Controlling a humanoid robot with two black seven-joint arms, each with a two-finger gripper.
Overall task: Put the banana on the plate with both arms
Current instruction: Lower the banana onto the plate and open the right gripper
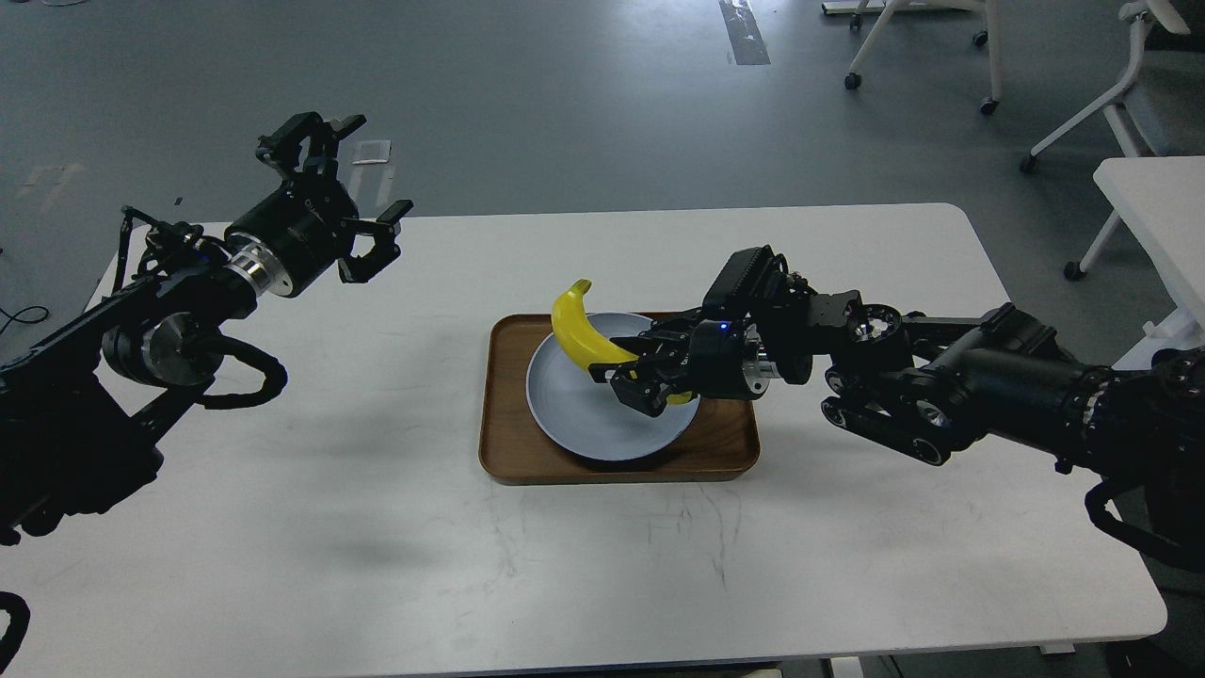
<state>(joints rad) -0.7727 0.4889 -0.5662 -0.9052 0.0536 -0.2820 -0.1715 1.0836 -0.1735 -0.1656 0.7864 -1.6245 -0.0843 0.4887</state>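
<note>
A curved yellow banana (576, 329) is held in my right gripper (633, 380), which is shut on its lower end. The banana tilts up and to the left, over the pale blue plate (591, 414). The plate sits in a brown wooden tray (725, 444) at the middle of the white table. My right arm reaches in from the right, low over the tray. My left gripper (339, 193) is open and empty, raised above the table's far left corner, well away from the plate.
The white table (377, 527) carries only the tray and plate. Grey floor lies beyond its far edge. Chair legs on casters (941, 56) and another white table (1158, 207) stand at the far right.
</note>
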